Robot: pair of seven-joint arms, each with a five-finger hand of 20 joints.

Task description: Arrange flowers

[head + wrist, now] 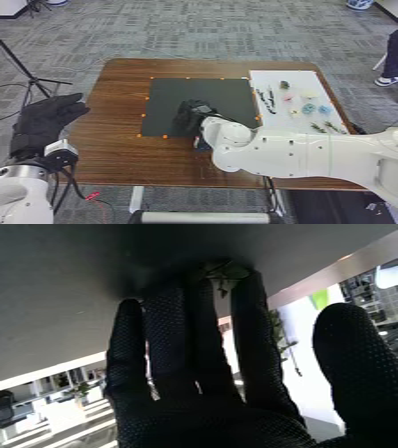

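Mesh-gloved right hand [189,119] — fingers straight | leafy sprig [229,273] at fingertips | square mat [166,102]

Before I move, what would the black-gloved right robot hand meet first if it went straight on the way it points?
Likely the small sprig of green leaves at the tips of the right robot hand, then the square black mat beyond; the exact gap is unclear.
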